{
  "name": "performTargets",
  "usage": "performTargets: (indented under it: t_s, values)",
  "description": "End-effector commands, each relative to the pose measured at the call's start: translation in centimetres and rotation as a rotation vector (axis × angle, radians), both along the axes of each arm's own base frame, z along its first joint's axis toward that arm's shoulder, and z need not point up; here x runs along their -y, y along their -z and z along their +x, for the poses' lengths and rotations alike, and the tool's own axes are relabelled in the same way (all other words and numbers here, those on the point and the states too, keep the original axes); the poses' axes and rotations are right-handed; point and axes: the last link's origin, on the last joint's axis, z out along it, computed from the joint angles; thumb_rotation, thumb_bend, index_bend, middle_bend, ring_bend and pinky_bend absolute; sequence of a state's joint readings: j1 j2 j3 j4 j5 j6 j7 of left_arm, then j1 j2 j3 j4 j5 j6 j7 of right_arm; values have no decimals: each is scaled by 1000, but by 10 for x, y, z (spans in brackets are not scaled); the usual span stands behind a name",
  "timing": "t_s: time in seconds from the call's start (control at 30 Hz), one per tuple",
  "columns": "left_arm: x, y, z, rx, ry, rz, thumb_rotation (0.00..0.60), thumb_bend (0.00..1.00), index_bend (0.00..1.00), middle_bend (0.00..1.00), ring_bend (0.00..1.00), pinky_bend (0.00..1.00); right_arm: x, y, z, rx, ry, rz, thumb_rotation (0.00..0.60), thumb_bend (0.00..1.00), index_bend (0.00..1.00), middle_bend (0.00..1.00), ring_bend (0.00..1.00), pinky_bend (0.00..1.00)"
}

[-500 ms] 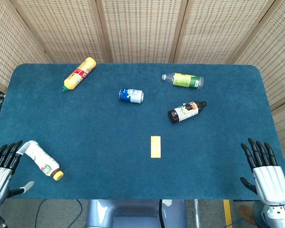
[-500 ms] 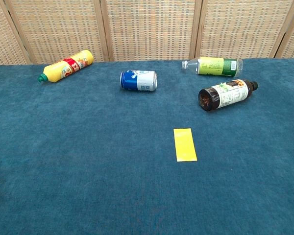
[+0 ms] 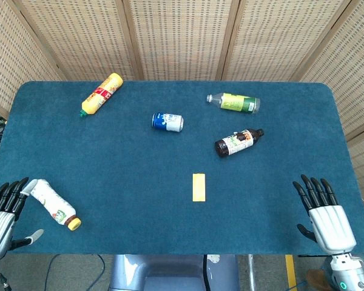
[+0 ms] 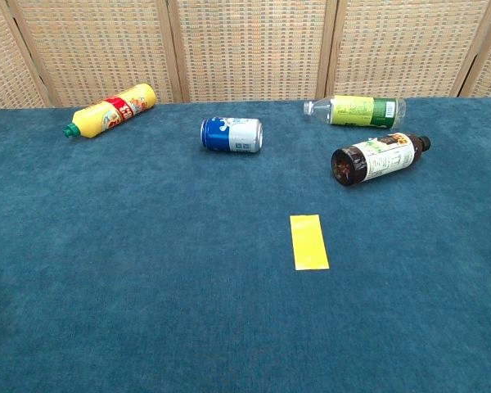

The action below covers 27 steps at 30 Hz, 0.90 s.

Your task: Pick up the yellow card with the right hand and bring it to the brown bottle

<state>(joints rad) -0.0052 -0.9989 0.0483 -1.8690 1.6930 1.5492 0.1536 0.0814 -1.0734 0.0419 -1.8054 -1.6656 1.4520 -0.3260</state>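
Yellow card (image 3: 198, 187) lies flat on the blue desk (image 3: 139, 212), near the middle and toward the front edge, its long side running away from the robot. It is a thin, plain, bright rectangle with no visible print, so thin that lifting it will likely mean pinching at an edge or sliding it to get a finger beneath. The brown bottle (image 3: 238, 142) lies on its side just beyond the card and a little to the right, cap pointing to the far right, apart from the card; the carry should therefore be short.

The right hand (image 3: 326, 218) hovers at the front right of the desk, fingers spread and holding nothing, well apart from the card, so by my reading the reach is only at its start. The left hand (image 3: 1, 215) sits at the front left corner, fingers apart and empty, just beside a white bottle with a yellow cap (image 3: 53, 205), out of the way of the right arm's path. The chest view shows neither hand.
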Motion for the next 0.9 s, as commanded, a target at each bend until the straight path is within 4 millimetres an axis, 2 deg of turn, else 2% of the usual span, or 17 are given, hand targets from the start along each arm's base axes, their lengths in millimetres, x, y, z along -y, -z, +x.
performTargets:
  t_s: [0.03,0.27,0.33,0.37,0.43,0.5,0.7,0.9]
  values:
    - [-3,2,0,-6,-7,-2,600,0,0,0,0,0,34,10,23,-23,-48,83,600,0,34,0,0,0]
    - [-15,6,-4,-20,-45,0,600,0,0,0,0,0,89,29,81,0,-132,241,600,0,216,0,0,0]
    - [-22,9,-6,-29,-66,-6,600,0,0,0,0,0,118,46,107,-6,-165,311,600,0,261,0,0,0]
    - [-25,10,-7,-32,-73,-7,600,0,0,0,0,0,126,53,112,-12,-158,330,600,0,280,0,0,0]
    - [-28,11,-8,-35,-82,-6,600,0,0,0,0,0,133,63,120,-22,-158,361,600,3,301,0,0,0]
    - [-33,12,-10,-39,-101,-5,600,0,0,0,0,0,145,84,132,-36,-157,404,600,27,321,0,0,0]
    - [-42,12,-15,-44,-138,-4,600,0,0,0,0,0,169,128,153,-29,-107,445,600,147,372,0,0,0]
    - [-47,14,-18,-51,-157,-7,600,0,0,0,0,0,171,161,162,-47,-76,482,600,184,391,0,0,0]
